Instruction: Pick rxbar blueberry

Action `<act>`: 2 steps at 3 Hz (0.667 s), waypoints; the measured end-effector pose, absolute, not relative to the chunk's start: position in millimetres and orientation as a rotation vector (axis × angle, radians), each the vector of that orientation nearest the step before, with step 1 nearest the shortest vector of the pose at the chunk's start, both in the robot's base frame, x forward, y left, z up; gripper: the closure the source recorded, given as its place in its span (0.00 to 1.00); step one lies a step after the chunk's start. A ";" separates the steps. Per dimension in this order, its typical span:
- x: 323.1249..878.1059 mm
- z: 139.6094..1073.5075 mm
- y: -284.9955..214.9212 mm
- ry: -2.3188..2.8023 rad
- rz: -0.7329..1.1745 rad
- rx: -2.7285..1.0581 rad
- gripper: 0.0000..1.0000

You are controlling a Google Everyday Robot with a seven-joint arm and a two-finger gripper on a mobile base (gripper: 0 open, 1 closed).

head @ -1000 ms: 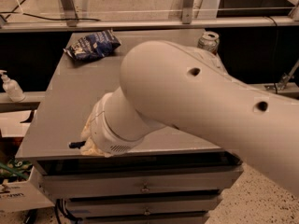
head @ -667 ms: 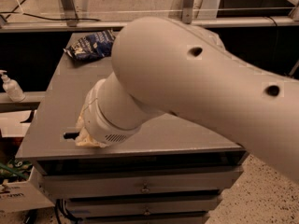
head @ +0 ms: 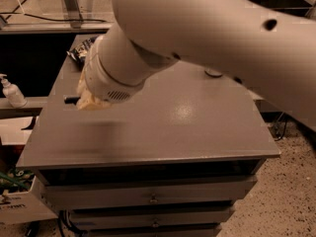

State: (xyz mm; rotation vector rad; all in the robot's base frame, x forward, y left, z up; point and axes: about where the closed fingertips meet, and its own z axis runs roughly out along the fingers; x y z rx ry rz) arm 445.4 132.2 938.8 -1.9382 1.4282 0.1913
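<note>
The hand [head: 73, 99], a dark tip beyond the cream wrist over the left of the grey metal counter [head: 173, 127], is shut, but too hidden to tell its load. The flat navy rxbar blueberry is not in view, perhaps behind the white arm [head: 222, 28], so reaching blind risks catching the dark snack bag [head: 78, 53]; the hand sits nearer that bag than a second ago

The hand [head: 72, 100] hangs over the left side of the grey cabinet [head: 187, 127].
</note>
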 end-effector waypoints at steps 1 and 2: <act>498.2 955.7 135.7 1.392 0.164 -1.912 1.00; 497.9 955.7 135.6 1.392 0.164 -1.912 1.00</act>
